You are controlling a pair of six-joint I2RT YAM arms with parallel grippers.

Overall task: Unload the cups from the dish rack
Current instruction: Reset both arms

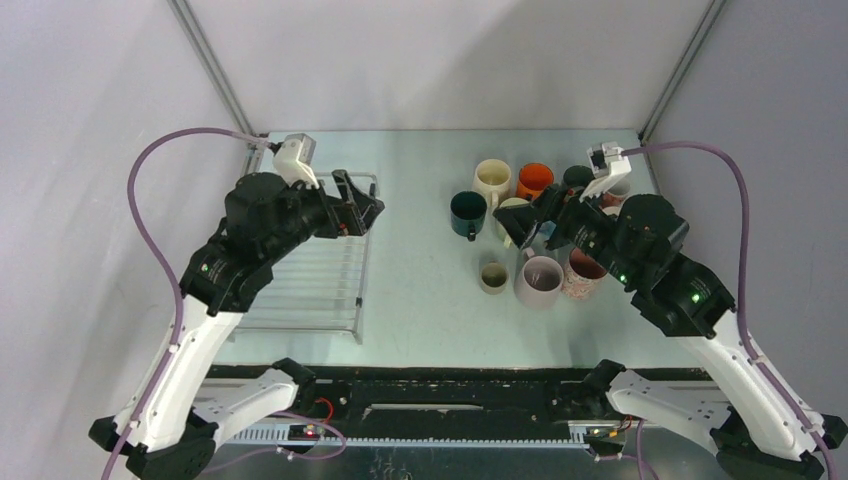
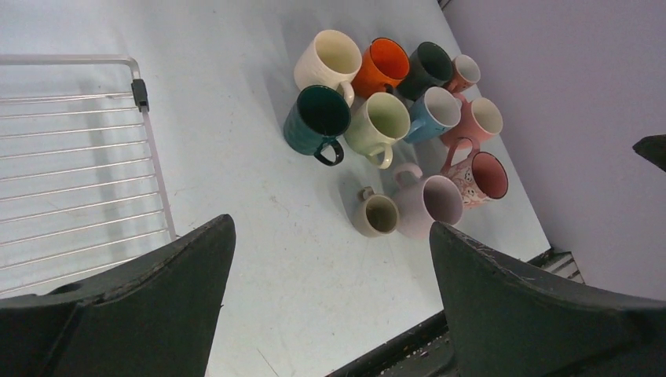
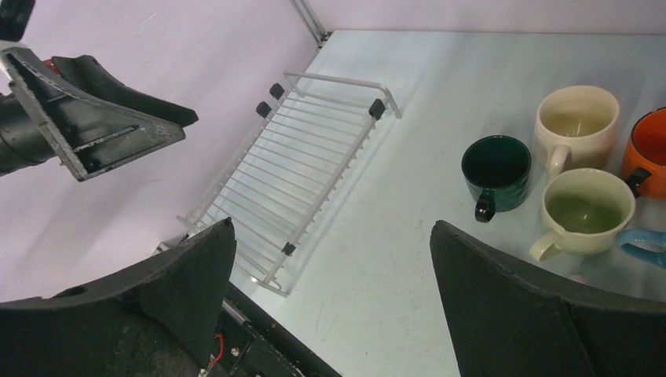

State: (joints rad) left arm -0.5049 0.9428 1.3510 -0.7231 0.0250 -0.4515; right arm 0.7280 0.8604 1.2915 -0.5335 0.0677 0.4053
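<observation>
The left claw [image 2: 330, 228] and right claw [image 3: 330, 228] both gape wide (holding and touching nothing), raised above the table [image 1: 420, 300].

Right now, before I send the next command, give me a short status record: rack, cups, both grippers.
dish rack: empty, no cup on its bars, left part of the table
cups: eleven counted, upright, clustered on the table right of the rack
left gripper: open, holding nothing, over the rack's far end
right gripper: open, holding nothing, over the cup cluster
unloading: looks done
</observation>
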